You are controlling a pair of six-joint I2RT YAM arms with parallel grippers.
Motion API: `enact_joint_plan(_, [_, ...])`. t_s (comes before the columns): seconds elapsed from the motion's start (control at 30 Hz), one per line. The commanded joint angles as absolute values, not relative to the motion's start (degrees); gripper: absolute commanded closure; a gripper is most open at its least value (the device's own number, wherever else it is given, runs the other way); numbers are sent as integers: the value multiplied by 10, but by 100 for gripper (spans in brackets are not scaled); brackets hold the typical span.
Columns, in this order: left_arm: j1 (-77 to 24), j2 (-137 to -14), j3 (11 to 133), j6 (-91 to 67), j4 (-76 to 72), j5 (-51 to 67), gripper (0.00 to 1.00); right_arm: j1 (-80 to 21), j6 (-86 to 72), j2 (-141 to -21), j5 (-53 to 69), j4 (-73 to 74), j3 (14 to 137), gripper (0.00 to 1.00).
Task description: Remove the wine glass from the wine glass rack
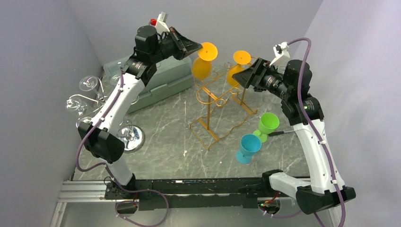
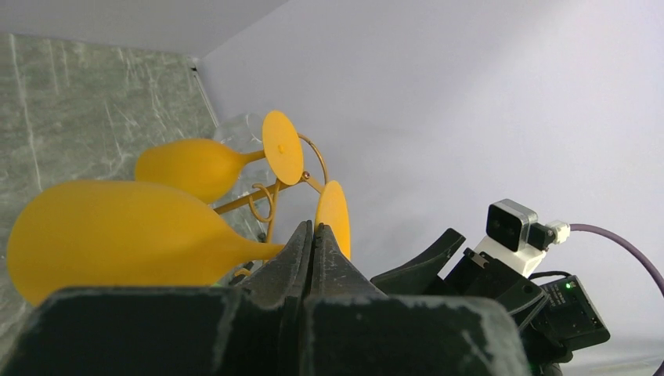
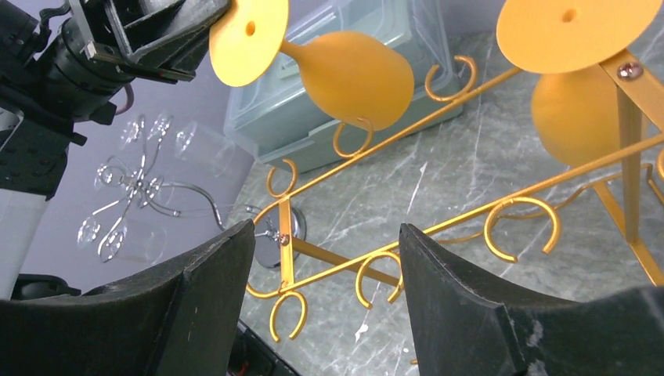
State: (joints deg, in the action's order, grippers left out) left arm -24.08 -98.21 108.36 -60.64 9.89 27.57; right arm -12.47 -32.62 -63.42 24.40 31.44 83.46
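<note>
On the desk [image 1: 165, 137] the gold wire rack [image 3: 629, 149] is seen with two orange glasses at its top rail. The task is judged to be partly done: one wine glass [image 3: 352, 74] is gripped, but it is not yet carried clear of the rack or set down. The left pincer [image 2: 313, 231] is clamped tight on that glass's stem, close by the foot. The glass is held tilted, with its bowl just over the rack's end hooks. Whether the foot is fully out of its hook cannot be told. The right pincer [image 3: 327, 231] is held wide with nothing between its fingers, just beside the second glass [image 3: 579, 117], which hangs by a post.
</note>
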Motion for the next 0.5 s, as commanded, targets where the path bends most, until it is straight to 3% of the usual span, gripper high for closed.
enact_joint_plan(0.0, [-236,-945,1127,-576,110,272,100,-123,-336,-640,264,245,858,29])
enact_joint_plan(0.47, [-236,-884,1120,-632,69,301,100,-128,-364,-653,317,119,836,20])
